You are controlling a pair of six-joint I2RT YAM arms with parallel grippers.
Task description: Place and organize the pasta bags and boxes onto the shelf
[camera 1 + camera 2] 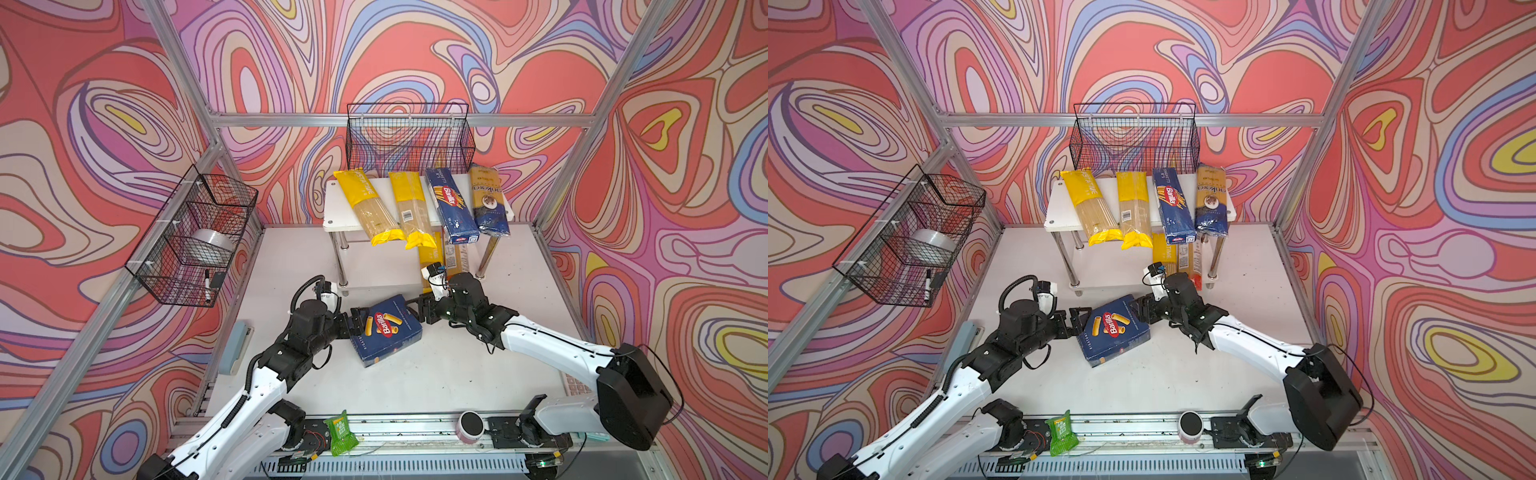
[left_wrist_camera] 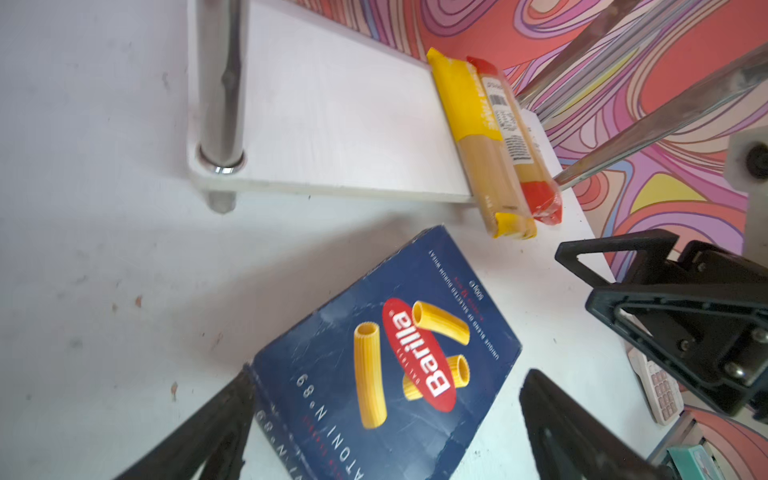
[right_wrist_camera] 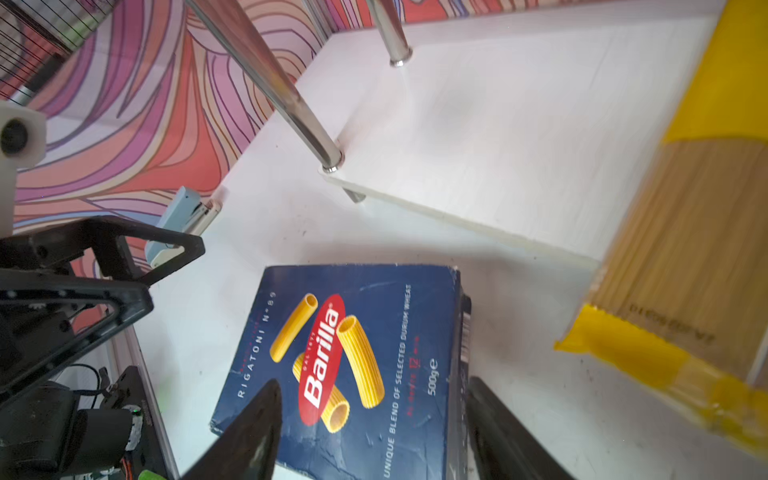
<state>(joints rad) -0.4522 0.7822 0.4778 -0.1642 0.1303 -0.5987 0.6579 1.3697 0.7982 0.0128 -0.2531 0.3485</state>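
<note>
The wide blue Barilla rigatoni box (image 1: pixel 386 330) lies on the table in front of the shelf (image 1: pixel 332 208). My left gripper (image 2: pixel 386 415) is open and straddles one end of it: one finger is in the air above the box edge, the other stands apart. My right gripper (image 3: pixel 374 415) is open at the opposite end, one finger over the face, the other beside the side wall. On the top board lie two yellow-ended bags (image 1: pixel 368 203) (image 1: pixel 409 208), the spaghetti box (image 1: pixel 451 203) and the dark blue bag (image 1: pixel 488 199). The lower board (image 2: pixel 332 116) carries a yellow-ended bag (image 2: pixel 478 137) and the red-ended bag (image 2: pixel 515 137).
A black wire basket (image 1: pixel 409 137) hangs on the back wall above the shelf, and another (image 1: pixel 195 232) on the left wall holds a tape roll. A light blue stapler (image 1: pixel 237 345) lies at the table's left edge. A green snack packet (image 1: pixel 340 432) and a pink cup (image 1: pixel 469 426) sit on the front rail.
</note>
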